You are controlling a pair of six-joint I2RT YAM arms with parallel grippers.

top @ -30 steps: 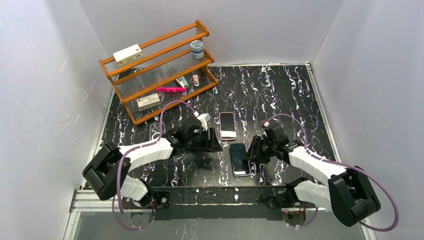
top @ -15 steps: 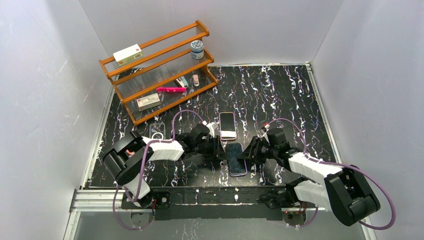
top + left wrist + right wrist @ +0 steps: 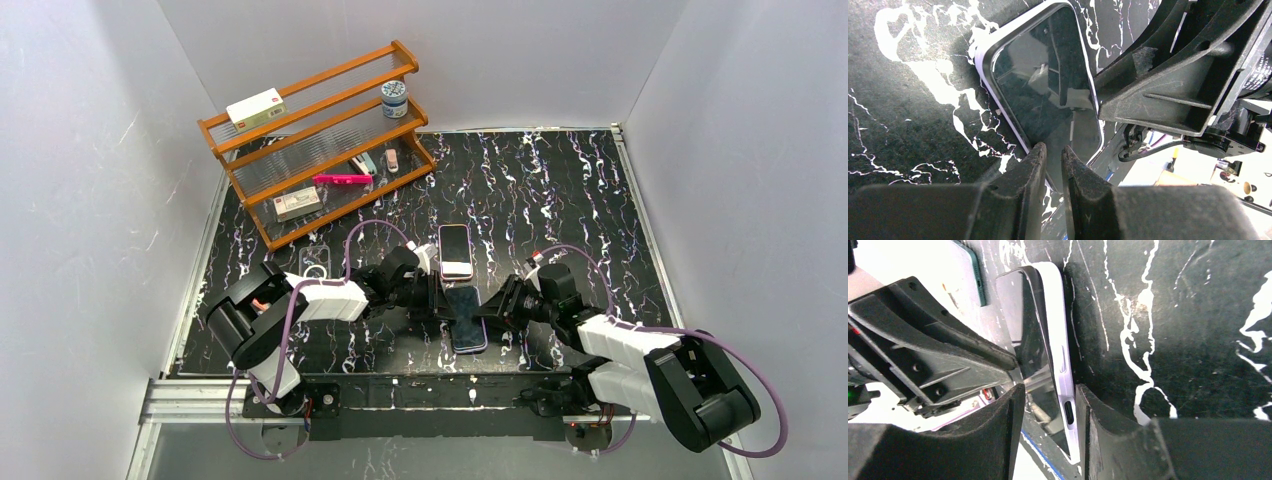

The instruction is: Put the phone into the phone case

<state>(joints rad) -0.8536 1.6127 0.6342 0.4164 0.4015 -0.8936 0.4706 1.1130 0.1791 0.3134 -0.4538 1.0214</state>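
Marbled black surface (image 3: pixel 560 200): left gripper (image 3: pixel 1053 151) pinches the phone, right gripper (image 3: pixel 1050 390) is still part open at its edge; once both grip, opposing pulls could twist it free.

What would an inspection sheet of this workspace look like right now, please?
Surface: black marbled table.
Job's things: dark phone tipped up between both arms; clear case lies apart, to the left.
Clutter: second phone lies flat just behind; rack holds a box, jar, pen and small items.
Grippers: left gripper jaws nearly shut on the dark phone's edge; right gripper jaws part open at its long side.
Cables: purple cables loop over both arms.
Surroundings: plain white walls; nothing else seen.
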